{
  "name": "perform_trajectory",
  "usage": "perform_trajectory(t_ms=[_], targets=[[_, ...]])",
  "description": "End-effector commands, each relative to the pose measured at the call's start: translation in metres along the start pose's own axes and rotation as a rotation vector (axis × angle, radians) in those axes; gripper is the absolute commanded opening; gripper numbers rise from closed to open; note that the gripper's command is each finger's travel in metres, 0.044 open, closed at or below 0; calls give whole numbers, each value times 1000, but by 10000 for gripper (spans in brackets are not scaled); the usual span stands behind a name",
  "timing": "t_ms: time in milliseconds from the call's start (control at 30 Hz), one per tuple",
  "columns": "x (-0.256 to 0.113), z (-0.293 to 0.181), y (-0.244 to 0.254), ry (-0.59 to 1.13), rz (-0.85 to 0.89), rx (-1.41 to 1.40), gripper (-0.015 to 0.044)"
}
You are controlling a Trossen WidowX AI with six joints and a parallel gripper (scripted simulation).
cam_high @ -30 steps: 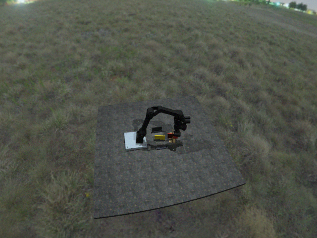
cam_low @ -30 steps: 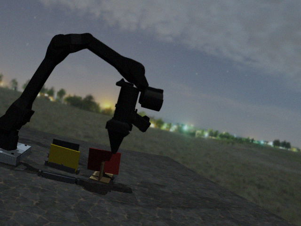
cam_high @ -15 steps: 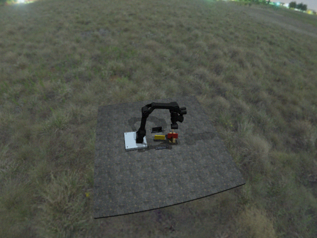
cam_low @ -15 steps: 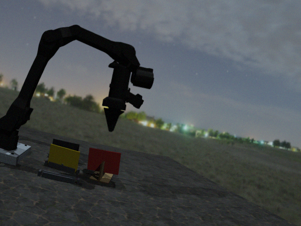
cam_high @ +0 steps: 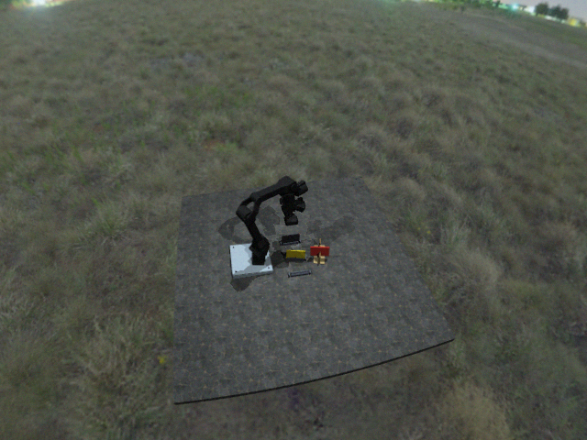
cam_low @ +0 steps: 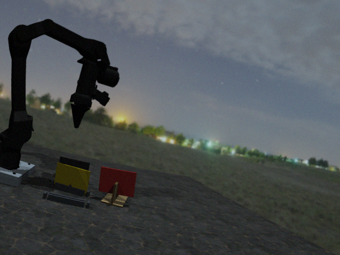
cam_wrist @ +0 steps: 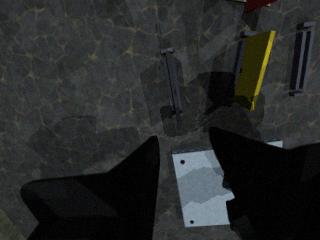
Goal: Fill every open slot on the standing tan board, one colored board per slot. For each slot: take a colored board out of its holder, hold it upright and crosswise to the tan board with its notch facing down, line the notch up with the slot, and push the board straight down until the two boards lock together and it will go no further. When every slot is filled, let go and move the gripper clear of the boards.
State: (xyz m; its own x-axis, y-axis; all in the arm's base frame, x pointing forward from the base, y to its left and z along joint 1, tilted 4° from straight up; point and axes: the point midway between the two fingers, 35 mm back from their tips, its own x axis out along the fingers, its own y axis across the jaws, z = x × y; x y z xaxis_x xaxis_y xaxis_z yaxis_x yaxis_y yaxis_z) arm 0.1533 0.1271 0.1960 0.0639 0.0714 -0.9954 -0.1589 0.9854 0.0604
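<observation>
The red board (cam_high: pixel 319 250) (cam_low: pixel 108 178) stands upright and crosswise on the tan board (cam_low: pixel 115 192), reaching down past its top edge. Whether it is fully seated and any other slots are too small to tell. The yellow board (cam_high: pixel 295 254) (cam_low: pixel 71 177) (cam_wrist: pixel 258 70) stands in the middle holder. A black board (cam_high: pixel 290 238) (cam_low: pixel 82 164) (cam_wrist: pixel 172 82) stands in the far holder; its notch cannot be made out. My gripper (cam_high: pixel 291 222) (cam_low: pixel 76 127) (cam_wrist: pixel 183 137) is open and empty, pointing down high above the holders. The wrist view shows a wide gap between its fingers.
An empty dark holder (cam_high: pixel 299 273) (cam_low: pixel 66 200) (cam_wrist: pixel 302 60) lies on the yellow board's near side. The white base plate (cam_high: pixel 241 260) (cam_low: pixel 10 178) (cam_wrist: pixel 200 175) is left of the holders in the top view. A patterned table top (cam_high: pixel 303 326) carries everything.
</observation>
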Motion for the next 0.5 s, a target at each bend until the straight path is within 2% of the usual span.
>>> perform_trajectory(t_ms=[0,133,333,467], targets=[[3,-19,0,11,-9,-17,188],[10,-18,1,11,-9,-17,188],[68,-16,-1,11,-9,-17,188],[70,-14,-1,10,-9,-17,188]])
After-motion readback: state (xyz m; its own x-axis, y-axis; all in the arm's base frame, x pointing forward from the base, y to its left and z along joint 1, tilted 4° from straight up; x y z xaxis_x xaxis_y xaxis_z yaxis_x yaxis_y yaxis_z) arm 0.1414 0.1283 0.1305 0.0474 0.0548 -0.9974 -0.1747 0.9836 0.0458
